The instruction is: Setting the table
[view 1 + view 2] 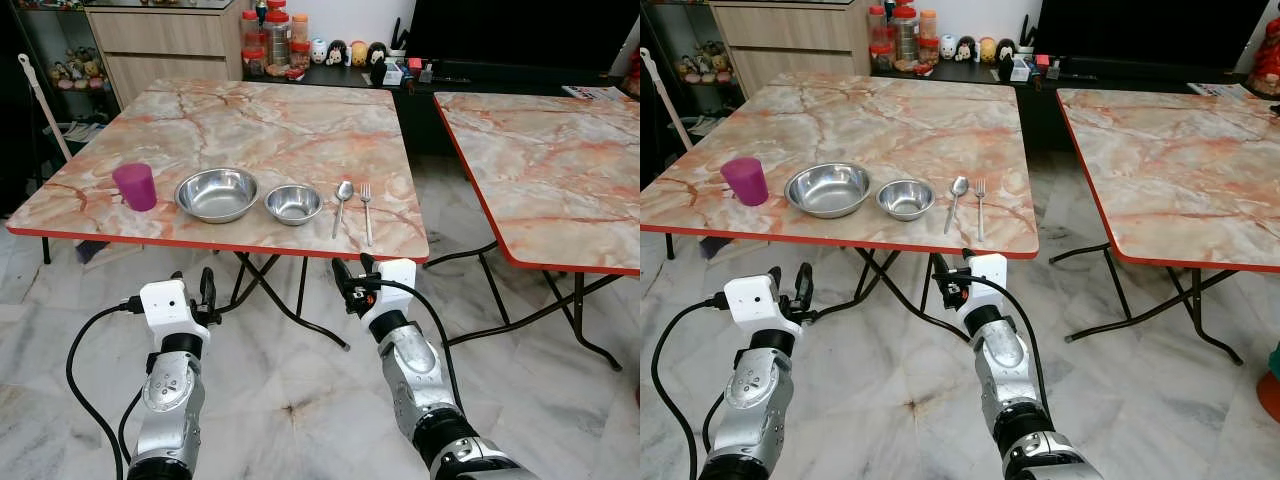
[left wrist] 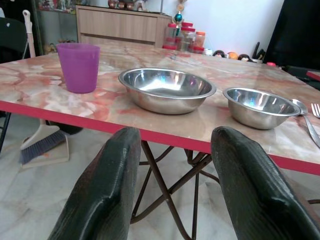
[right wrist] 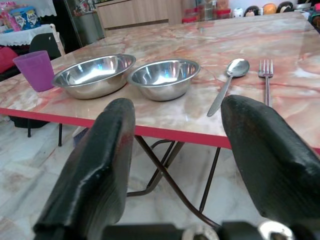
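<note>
Along the table's (image 1: 250,120) near red edge sit a cup (image 1: 135,186), big bowl (image 1: 217,193), small bowl (image 1: 293,203), spoon (image 1: 341,205) and fork (image 1: 366,211). Left gripper (image 1: 192,290) and right gripper (image 1: 356,274), fingers spread, hover below that edge over bare floor (image 1: 290,400).

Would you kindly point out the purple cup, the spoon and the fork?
Purple cup (image 1: 135,186), left eye view, on its side wall.
Spoon (image 1: 344,191), left eye view, on its bowl.
Fork (image 1: 367,215), left eye view, on its handle.

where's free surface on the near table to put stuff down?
Crowded: front edge row of purple cup, large bowl, small bowl, spoon, fork. Free: all of the near table behind that row, and the second table.
</note>
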Tool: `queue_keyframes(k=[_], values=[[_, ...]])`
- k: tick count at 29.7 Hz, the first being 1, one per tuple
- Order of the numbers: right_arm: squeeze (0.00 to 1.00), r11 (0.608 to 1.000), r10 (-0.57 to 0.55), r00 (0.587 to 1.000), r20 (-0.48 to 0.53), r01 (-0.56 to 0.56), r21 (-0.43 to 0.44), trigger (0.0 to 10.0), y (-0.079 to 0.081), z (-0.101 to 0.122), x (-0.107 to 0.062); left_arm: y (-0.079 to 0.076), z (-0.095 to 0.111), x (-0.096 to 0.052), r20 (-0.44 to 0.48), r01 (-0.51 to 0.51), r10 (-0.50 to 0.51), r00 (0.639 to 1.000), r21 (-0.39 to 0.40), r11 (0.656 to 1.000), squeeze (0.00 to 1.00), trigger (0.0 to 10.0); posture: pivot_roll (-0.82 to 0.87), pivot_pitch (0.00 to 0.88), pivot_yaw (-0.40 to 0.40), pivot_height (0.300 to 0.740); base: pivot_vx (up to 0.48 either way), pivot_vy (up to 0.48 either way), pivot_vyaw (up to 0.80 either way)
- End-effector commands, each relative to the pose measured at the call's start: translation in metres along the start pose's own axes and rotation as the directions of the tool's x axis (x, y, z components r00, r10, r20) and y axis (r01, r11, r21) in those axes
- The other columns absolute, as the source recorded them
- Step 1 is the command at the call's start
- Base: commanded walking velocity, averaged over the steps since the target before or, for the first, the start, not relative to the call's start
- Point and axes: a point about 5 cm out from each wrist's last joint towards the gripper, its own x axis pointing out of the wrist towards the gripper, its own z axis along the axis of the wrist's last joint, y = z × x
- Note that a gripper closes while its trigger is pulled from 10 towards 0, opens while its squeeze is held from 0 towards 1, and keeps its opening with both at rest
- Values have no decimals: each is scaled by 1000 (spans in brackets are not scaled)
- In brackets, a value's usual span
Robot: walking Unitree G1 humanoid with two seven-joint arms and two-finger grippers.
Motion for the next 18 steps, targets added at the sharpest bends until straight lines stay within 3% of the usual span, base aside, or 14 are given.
queue_keyframes(k=[1, 18], values=[[1000, 1000, 0, 1000, 7, 0, -4, 10000, 0, 4, 3, -2, 2, 4, 0, 14, -14, 1000, -6, 1000, 1000, 10000, 140, 0, -47, 740, 0, 0, 0], [1000, 1000, -15, 1000, 20, 15, -2, 10000, 2, 4, 3, -4, 0, 7, -20, 32, -33, 999, -15, 999, 1000, 10000, 110, 26, -31, 740, 0, 0, 0]])
